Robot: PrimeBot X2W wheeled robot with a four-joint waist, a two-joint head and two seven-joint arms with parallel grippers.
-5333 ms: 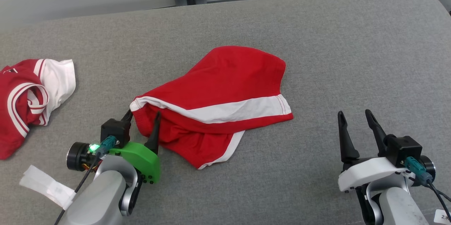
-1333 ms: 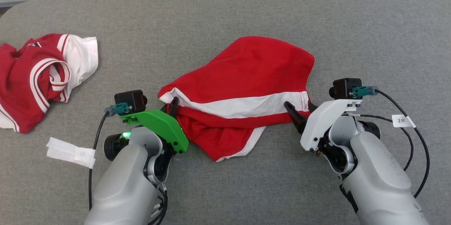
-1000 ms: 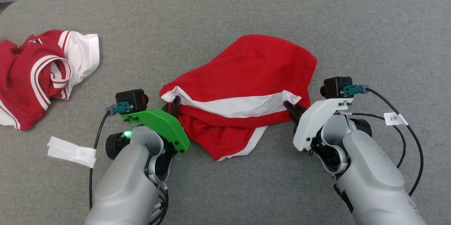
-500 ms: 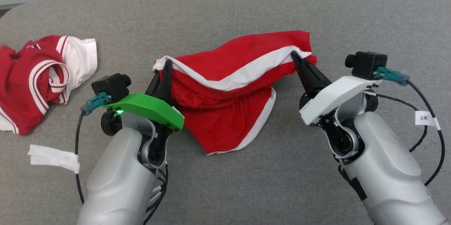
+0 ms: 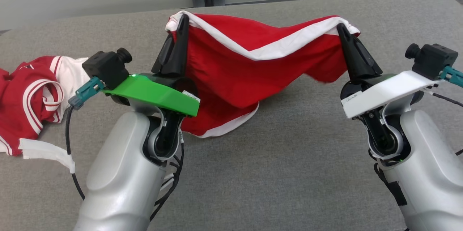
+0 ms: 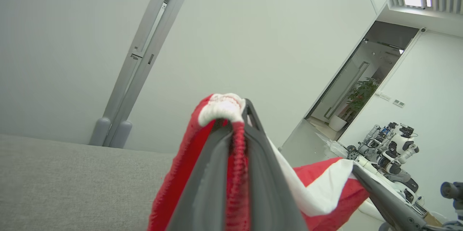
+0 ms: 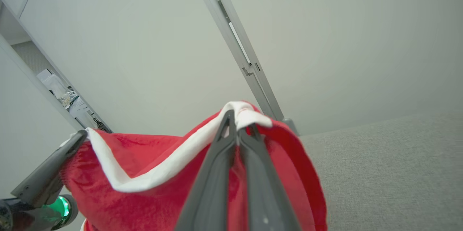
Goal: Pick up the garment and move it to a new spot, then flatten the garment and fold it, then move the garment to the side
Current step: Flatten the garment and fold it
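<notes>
The red shorts (image 5: 253,68) with the white trim hang mostly clear of the grey fabric-covered desk (image 5: 289,173), strung between the two arms. The left pincer (image 5: 182,21) is clamped tight on one white-edged corner, and the right pincer (image 5: 342,28) is pinched down on the other. The white band sags a bit between them. The lowest hem looks like it rests on the desk by the left arm. A crumpled red-and-white garment (image 5: 32,93) sits far left, with a white strip (image 5: 43,151) just beside it.
</notes>
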